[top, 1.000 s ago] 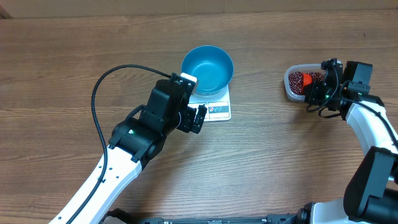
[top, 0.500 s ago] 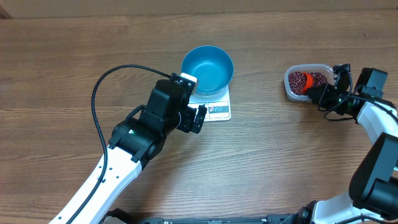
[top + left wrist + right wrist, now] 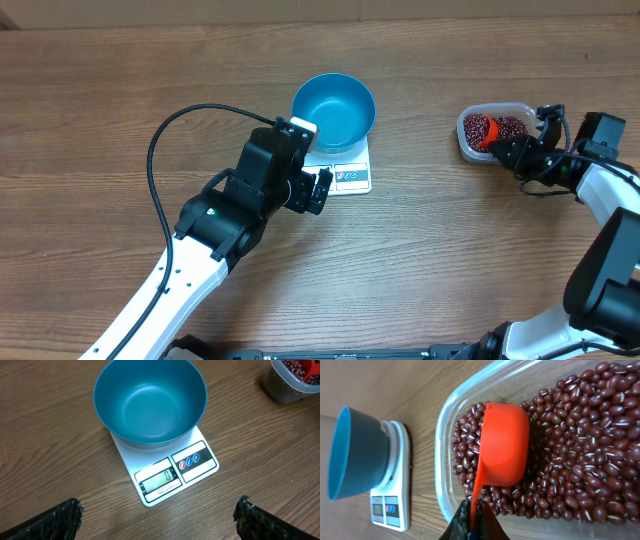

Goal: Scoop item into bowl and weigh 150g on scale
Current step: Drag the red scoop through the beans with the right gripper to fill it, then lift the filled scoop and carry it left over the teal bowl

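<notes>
We have the right gripper [image 3: 472, 519] clenched on the thin handle of the red-orange scoop [image 3: 502, 450]. Its cup lies on the beans [image 3: 580, 460] inside the clear tub [image 3: 441, 460]. We see no beans in the cup, and we cannot tell from the right wrist view whether it shows us its mouth or its back. The handle's long axis runs straight from the gripper toward the cup, across the tub's short width.

The tub sits at the far right of the counter [image 3: 450, 260]. The blue bowl [image 3: 333, 112] stands on the white scale [image 3: 350, 178] near the far middle, well apart from the tub and to its left. So the carry we expect runs leftward across bare counter, and the right arm must make it, since it holds the scoop and is much nearer the beans.

The left gripper [image 3: 318, 190] is released, jaws wide, and grasps nothing. It hangs just on the near side of the scale and points at it. From the left wrist view the bowl is empty and the display shows zero, so we judge that weighing has not begun.

The next move, as we read it, is to dig the cup under the heap and level it before lifting. The risk is beans spilling on the way across, or the scoop knocking the bowl off the scale.
</notes>
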Available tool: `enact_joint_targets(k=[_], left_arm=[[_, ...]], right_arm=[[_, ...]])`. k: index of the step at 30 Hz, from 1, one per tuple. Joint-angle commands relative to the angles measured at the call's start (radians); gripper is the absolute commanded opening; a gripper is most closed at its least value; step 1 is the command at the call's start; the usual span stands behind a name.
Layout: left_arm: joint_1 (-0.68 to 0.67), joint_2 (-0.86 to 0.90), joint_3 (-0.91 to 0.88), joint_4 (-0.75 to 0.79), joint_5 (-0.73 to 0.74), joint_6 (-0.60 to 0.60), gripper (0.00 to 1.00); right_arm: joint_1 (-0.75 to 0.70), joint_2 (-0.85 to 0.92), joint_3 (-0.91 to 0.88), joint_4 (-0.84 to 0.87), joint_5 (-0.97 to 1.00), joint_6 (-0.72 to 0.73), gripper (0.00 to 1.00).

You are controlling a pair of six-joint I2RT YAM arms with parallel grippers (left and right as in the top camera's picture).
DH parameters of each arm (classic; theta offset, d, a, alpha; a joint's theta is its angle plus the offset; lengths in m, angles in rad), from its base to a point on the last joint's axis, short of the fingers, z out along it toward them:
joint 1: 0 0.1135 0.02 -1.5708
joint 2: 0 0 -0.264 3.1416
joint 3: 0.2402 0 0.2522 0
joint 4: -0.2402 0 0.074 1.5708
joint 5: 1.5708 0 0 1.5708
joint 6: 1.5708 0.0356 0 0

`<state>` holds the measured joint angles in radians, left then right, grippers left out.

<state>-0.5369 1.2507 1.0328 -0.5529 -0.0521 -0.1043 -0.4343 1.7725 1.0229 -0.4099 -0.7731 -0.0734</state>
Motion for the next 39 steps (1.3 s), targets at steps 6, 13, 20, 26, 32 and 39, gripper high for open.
enact_joint_targets(k=[6, 13, 20, 26, 32, 39], left_arm=[[0.0, 0.004, -0.001, 0.003, 0.012, 0.012, 1.0], [0.0, 0.004, -0.001, 0.003, 0.012, 0.012, 0.99], [0.0, 0.004, -0.001, 0.003, 0.012, 0.012, 1.0], [0.0, 0.004, -0.001, 0.003, 0.012, 0.012, 0.99], [0.0, 0.004, -0.001, 0.003, 0.012, 0.012, 0.99], [0.0, 0.004, -0.001, 0.003, 0.012, 0.012, 0.99]], right_arm=[[-0.109, 0.005, 0.011, 0.0, -0.197, 0.044, 0.04], [-0.169, 0.005, 0.011, -0.027, -0.251, 0.047, 0.04], [-0.195, 0.005, 0.011, -0.031, -0.383, 0.047, 0.04], [-0.196, 0.005, 0.011, -0.033, -0.49, 0.047, 0.04], [-0.193, 0.005, 0.011, -0.047, -0.589, 0.051, 0.04], [-0.166, 0.005, 0.011, -0.051, -0.632, 0.082, 0.04]])
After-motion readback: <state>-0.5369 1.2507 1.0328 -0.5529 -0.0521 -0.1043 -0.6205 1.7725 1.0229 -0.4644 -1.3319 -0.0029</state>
